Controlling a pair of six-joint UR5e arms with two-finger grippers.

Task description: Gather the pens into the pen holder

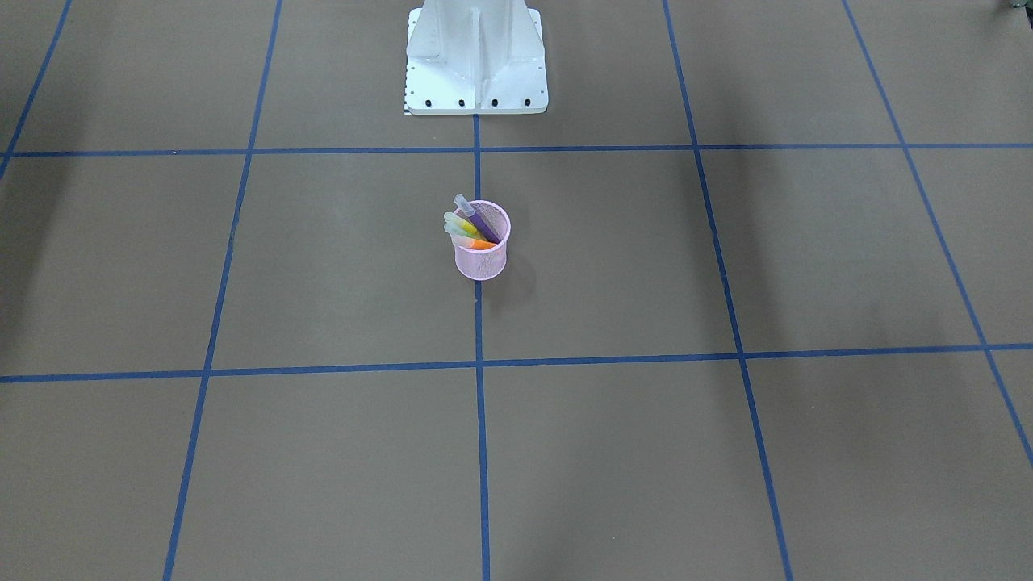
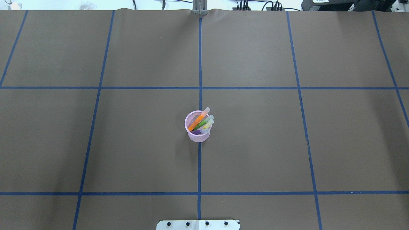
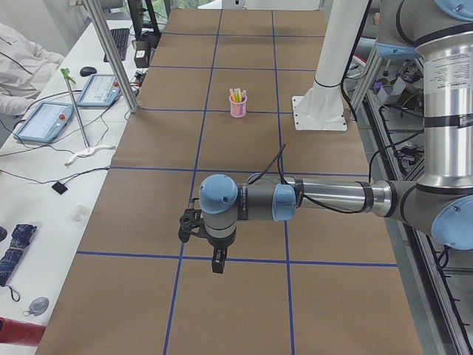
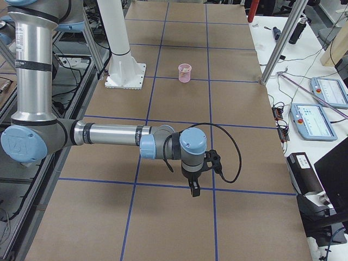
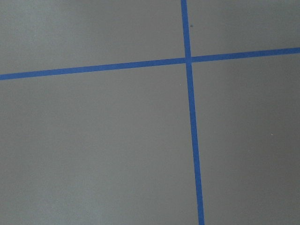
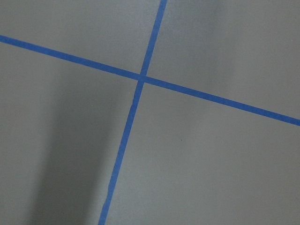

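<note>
1. Left arm [image 3: 244,201] hangs well off from the robot base [image 1: 476,60]. Can't tell if its jaws are open or closed.
2. Pink mesh pen holder [image 2: 198,135] stands upright on the worktop [image 2: 127,143], straight out from the base. All four pens [image 2: 198,122] lean inside, caps up. Looks finished, so I'd just steer clear of it.
3. Right arm [image 4: 163,145]: same deal, can't tell on the jaws.

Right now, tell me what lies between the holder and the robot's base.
Nothing but table with blue tape lines: one runs from the base to the holder, and another crosses it. The overhead view shows this.
</note>
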